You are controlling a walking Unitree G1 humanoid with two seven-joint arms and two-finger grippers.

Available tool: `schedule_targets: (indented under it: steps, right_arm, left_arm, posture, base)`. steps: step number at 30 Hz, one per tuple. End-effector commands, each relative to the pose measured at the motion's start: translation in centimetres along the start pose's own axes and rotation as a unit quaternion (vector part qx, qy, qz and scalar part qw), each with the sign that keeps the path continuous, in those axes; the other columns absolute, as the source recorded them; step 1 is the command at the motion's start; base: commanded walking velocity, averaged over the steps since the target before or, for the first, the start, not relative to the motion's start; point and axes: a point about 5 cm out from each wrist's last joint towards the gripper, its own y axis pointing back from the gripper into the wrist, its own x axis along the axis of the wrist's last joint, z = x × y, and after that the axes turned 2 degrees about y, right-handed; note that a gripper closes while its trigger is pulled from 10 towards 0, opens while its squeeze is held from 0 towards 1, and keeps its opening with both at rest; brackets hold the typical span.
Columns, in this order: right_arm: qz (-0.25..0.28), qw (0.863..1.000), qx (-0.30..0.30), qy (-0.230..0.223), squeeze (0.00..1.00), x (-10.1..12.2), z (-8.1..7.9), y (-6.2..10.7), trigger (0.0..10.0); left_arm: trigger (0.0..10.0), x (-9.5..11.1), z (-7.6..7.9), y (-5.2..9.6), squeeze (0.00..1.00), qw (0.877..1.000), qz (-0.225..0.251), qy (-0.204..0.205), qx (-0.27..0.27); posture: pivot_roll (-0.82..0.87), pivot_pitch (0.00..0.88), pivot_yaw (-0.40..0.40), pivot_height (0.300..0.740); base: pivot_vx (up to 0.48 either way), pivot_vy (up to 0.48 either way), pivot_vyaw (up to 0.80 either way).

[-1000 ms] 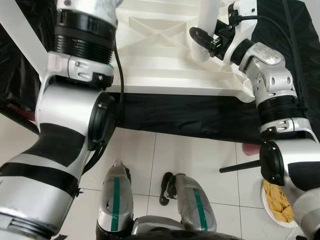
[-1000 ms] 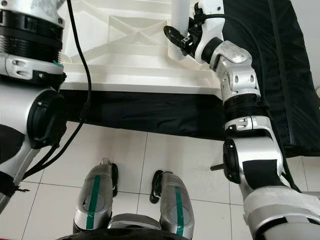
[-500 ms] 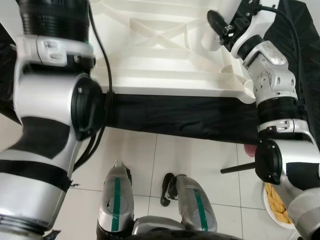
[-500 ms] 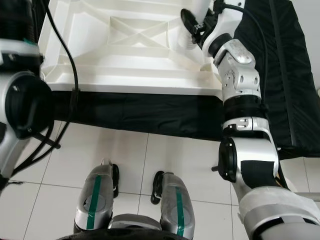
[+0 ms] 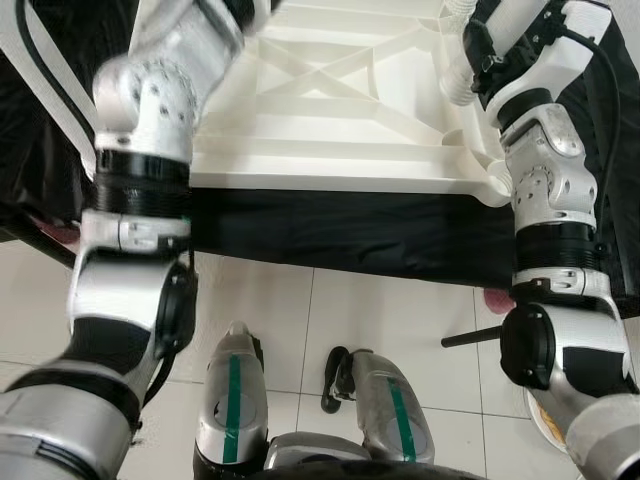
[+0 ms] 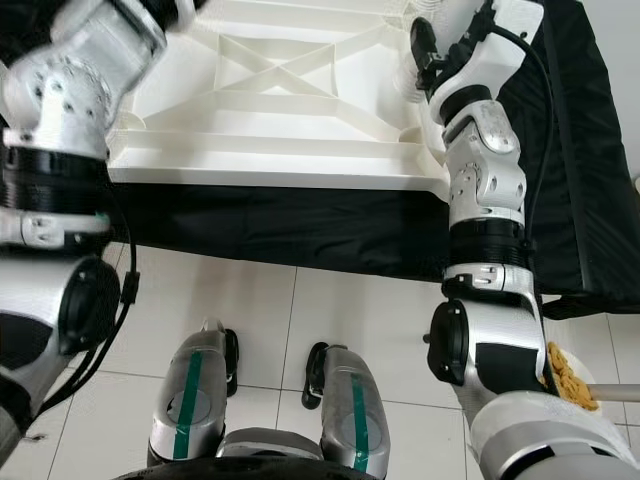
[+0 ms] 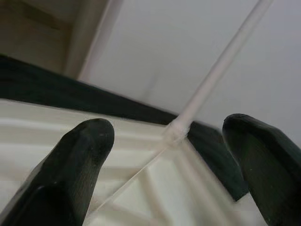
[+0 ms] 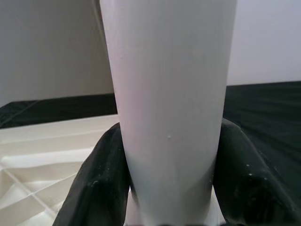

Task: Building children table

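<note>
Tabletop [image 5: 330, 110] upside down on black cloth [image 5: 350, 235] | my right end effector [image 8: 167, 188] pinches white leg [image 8: 169, 94] at corner | left end effector [image 7: 169, 165] spread above tabletop, holding nothing

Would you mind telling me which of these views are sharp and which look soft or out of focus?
Both eye views are evenly lit and sharp on the upturned table top. Left wrist view: the background is blurred. Right wrist view: the table leg is soft, pale and nearly featureless.
</note>
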Motion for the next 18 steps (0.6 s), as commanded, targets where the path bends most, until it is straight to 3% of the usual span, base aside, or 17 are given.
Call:
schedule_targets:
  steps: [1,5,8,9,10,12,14,17,18]
  right_arm:
    - [0.019,1.000,-0.010,-0.001,0.00,0.5,0.2,0.1,10.0]
    - [0.022,1.000,-0.010,-0.003,0.00,0.2,-0.1,0.8,10.0]
    - [0.021,1.000,-0.020,-0.011,0.00,-0.7,-0.7,1.9,10.0]
    - [0.021,1.000,-0.020,-0.011,0.00,-0.7,-0.7,1.9,10.0]
    - [0.018,0.999,-0.025,-0.015,0.00,-0.9,-0.9,2.1,10.0]
    - [0.018,0.999,-0.025,-0.015,0.00,-0.9,-0.9,2.1,10.0]
    - [0.022,0.999,-0.041,-0.022,0.00,-1.0,-0.9,2.4,10.0]
    - [0.024,0.998,-0.048,-0.024,0.00,-0.9,-0.8,2.5,10.0]
    - [0.028,0.998,-0.059,-0.023,0.00,-0.8,-0.6,2.6,10.0]
  left_arm:
    - [10.0,-0.2,0.4,-0.1,0.00,1.000,-0.001,-0.024,-0.002]
    - [10.0,-1.7,0.0,0.6,0.00,1.000,-0.012,-0.022,0.013]
    - [10.0,-4.5,-0.1,2.0,0.00,0.997,-0.047,-0.056,0.005]
    - [10.0,-4.5,-0.1,2.0,0.00,0.997,-0.047,-0.056,0.005]
    - [10.0,-5.2,0.3,2.3,0.00,0.995,-0.058,-0.081,-0.007]
    - [10.0,-5.2,0.3,2.3,0.00,0.995,-0.058,-0.081,-0.007]
    - [10.0,-6.4,1.6,2.6,0.00,0.988,-0.079,-0.121,-0.048]
    - [10.0,-6.9,2.0,2.8,0.00,0.985,-0.084,-0.135,-0.062]
    - [10.0,-7.9,2.7,3.0,0.00,0.978,-0.103,-0.159,-0.092]
  posture:
    - [0.10,0.033,-0.073,0.740]
    - [0.10,0.047,-0.080,0.740]
    - [0.10,0.051,-0.085,0.740]
    - [0.10,0.051,-0.085,0.740]
    - [0.11,0.052,-0.091,0.740]
    - [0.11,0.052,-0.091,0.740]
    - [0.11,0.054,-0.087,0.740]
    - [0.11,0.054,-0.087,0.740]
    - [0.11,0.057,-0.079,0.740]
  base:
    - [0.000,0.000,0.00]
    - [0.000,0.000,0.00]
    - [0.000,0.000,0.00]
    - [0.000,0.000,0.00]
    - [0.000,0.000,0.00]
    - [0.000,0.000,0.00]
    - [0.000,0.000,0.00]
    - [0.000,0.000,0.00]
    - [0.000,0.000,0.00]
